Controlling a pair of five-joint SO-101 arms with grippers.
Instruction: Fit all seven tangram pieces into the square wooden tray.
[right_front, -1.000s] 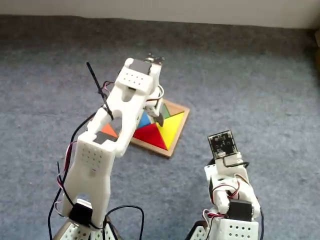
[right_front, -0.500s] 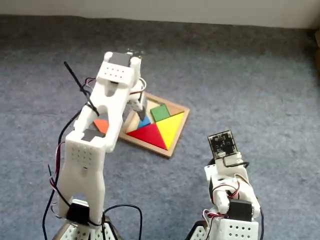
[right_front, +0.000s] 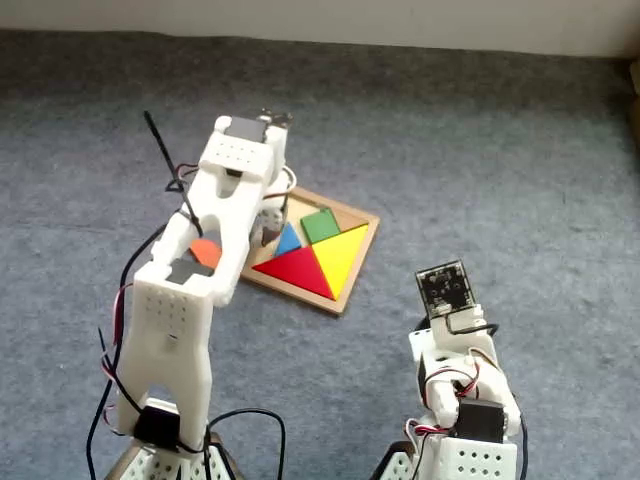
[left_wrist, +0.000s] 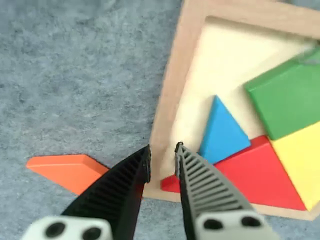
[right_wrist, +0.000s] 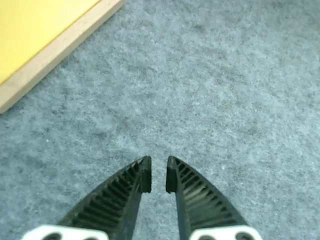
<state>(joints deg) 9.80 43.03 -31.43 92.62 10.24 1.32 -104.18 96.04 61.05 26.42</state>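
1. Nudging the blue triangle into place looked like the step in hand to me; the orange piece lay flat on the grey carpet (right_front: 500, 150), just outside the wooden tray (left_wrist: 167, 90), next to its rim.
2. The left gripper (left_wrist: 162, 149) hung over that rim with its claw parted only a crack and nothing in it, so it'd have needed to push against the blue triangle and stay nearly shut.
3. Flat piece on soft carpet, so my guess for the orange piece later was to pinch it across its narrow width and press down a touch so the tips got under the edges.
4. Inside the tray sat the blue triangle (left_wrist: 222, 132), green square (left_wrist: 287, 102), red triangle (left_wrist: 250, 175) and yellow triangle (left_wrist: 300, 160), all packed against each other.
5. Open room was the bare pale floor between the blue triangle, the green square and the rim. The raised rim stood between the orange piece and that gap, so it'd have to be lifted over, not dragged.
6. The right gripper (right_wrist: 157, 173) was parked over bare carpet, all but closed on nothing and well apart from the action, so no clash risk there
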